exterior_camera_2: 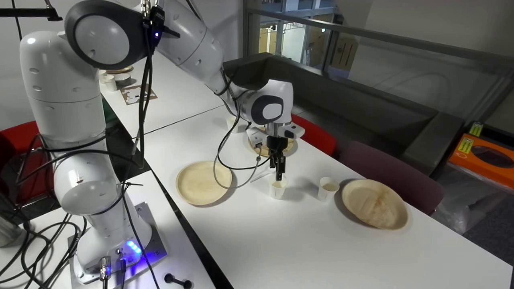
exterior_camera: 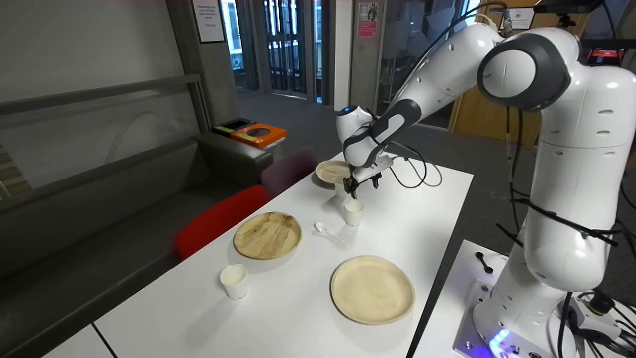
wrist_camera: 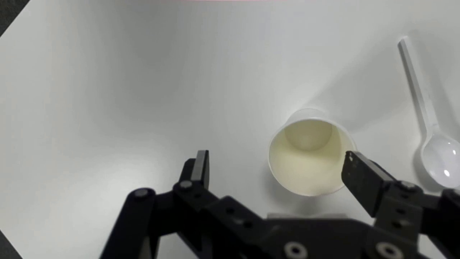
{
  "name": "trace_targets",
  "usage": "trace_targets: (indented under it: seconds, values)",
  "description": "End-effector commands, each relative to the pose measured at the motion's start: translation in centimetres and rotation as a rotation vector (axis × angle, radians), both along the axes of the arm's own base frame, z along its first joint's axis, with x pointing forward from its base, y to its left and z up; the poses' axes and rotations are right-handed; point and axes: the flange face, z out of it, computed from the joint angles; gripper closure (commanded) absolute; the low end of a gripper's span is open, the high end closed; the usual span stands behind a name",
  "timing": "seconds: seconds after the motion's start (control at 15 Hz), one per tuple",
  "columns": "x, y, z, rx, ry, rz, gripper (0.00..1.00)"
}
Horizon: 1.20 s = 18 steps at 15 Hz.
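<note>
One spread pincer [wrist_camera: 276,157], near cup [wrist_camera: 309,162], well inside table edge [exterior_camera: 443,248]

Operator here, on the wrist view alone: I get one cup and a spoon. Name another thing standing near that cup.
Observer: A second white cup stands upright near your cup, seen in both exterior views.
Operator: Now tell me what lies closest to that second one.
Observer: A round wooden plate, right beside it on the table.
</note>
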Motion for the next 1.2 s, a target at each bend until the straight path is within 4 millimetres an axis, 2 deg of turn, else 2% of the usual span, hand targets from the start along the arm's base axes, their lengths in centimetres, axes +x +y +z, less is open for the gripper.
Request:
trace_targets:
  seconds: [0.0, 0.47, 1.0, 1.07, 1.13]
  values:
    - [0.4, 0.4, -0.5, 0.000, -0.020, 0.029, 0.00]
    - [1.6, 2.9, -2.1, 0.029, -0.116, 0.122, 0.00]
    - [2.1, 3.8, -5.3, 0.050, -0.091, 0.154, 0.00]
    - [2.1, 3.8, -5.5, 0.050, -0.087, 0.154, 0.22]
    - [2.1, 3.7, -5.7, 0.050, -0.084, 0.156, 0.27]
